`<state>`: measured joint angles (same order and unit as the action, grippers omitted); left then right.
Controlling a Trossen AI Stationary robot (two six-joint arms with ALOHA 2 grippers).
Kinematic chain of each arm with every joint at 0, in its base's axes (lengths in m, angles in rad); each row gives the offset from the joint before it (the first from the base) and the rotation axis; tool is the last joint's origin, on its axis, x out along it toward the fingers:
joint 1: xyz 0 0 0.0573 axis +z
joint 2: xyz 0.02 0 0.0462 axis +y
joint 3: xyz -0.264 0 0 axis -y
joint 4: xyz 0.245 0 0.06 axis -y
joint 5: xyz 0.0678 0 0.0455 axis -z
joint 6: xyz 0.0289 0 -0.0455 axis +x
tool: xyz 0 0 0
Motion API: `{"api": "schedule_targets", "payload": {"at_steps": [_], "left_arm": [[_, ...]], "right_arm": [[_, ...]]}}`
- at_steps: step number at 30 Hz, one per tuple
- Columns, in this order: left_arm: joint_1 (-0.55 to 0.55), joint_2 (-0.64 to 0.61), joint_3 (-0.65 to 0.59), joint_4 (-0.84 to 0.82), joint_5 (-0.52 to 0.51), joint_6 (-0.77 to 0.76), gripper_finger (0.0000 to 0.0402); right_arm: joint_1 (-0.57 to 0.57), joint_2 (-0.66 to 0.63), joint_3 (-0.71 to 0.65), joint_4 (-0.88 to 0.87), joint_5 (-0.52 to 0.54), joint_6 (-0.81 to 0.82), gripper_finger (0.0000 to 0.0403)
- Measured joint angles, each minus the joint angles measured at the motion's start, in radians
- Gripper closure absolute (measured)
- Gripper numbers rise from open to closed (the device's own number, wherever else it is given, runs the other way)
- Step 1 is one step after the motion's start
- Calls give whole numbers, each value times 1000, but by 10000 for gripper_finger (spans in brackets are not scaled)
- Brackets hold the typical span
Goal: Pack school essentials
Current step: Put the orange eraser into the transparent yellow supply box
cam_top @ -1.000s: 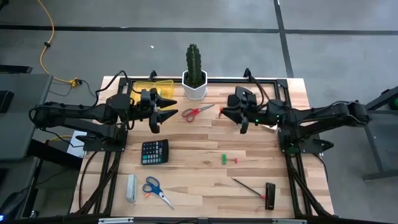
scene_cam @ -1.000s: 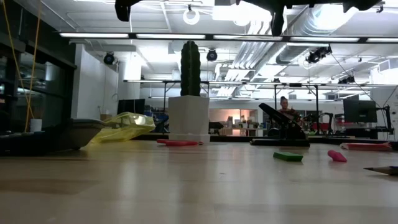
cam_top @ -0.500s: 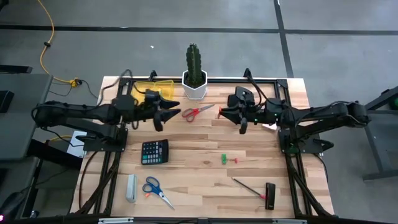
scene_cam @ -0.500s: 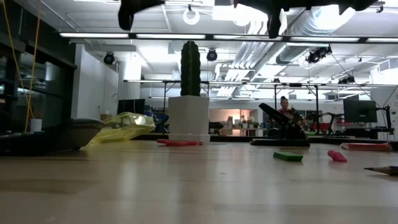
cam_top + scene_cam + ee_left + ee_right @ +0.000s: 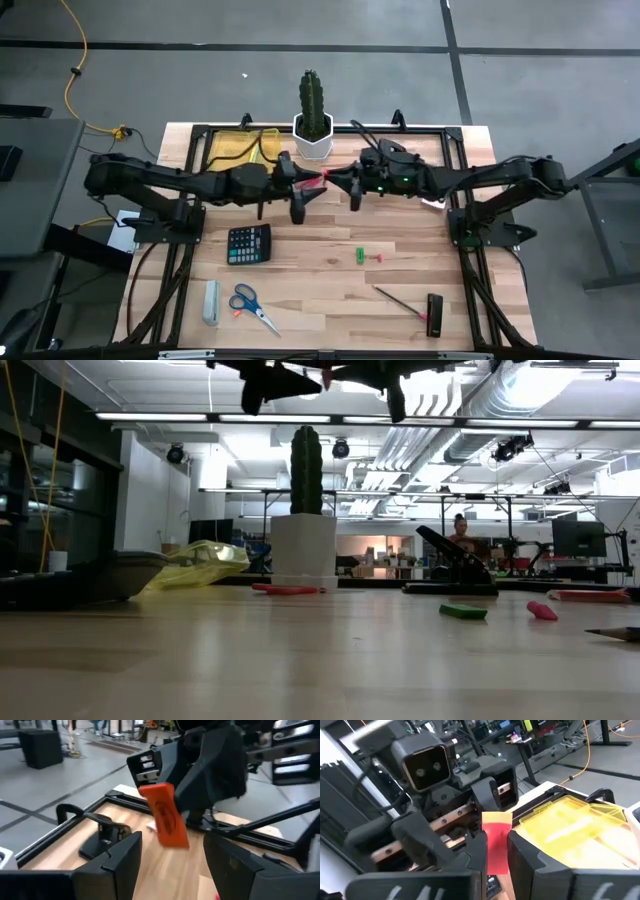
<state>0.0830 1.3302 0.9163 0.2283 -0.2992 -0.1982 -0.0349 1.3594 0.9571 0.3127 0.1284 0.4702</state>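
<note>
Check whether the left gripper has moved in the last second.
Yes. In the high view the left gripper has swung from beside the yellow pouch rightward to below the cactus pot, facing the right gripper.

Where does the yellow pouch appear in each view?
High view: yellow pouch at the table's top-left corner, left of the cactus pot.
Low view: pouch lying left of the cactus pot.
Left wrist view: not in it.
Right wrist view: pouch beside the right pincer holding a red piece.
Shared landmark: the cactus pot, high and low views.
</note>
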Motion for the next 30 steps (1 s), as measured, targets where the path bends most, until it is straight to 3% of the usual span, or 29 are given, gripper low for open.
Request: {"api": "schedule_targets", "payload": {"at_steps": [11, 15, 24, 30], "left_arm": [[0, 12, 20, 1, -64, 5, 210], [0, 12, 20, 0, -76, 19, 249], [1, 12, 20, -17, -84, 42, 383], [5, -10, 20, -109, -52, 56, 392]], "right_arm": [[2, 50, 45, 1, 2, 1, 364], [2, 50, 45, 3, 2, 0, 364], [1, 49, 45, 3, 6, 21, 364], [-5, 35, 44, -26, 0, 20, 342]]}}
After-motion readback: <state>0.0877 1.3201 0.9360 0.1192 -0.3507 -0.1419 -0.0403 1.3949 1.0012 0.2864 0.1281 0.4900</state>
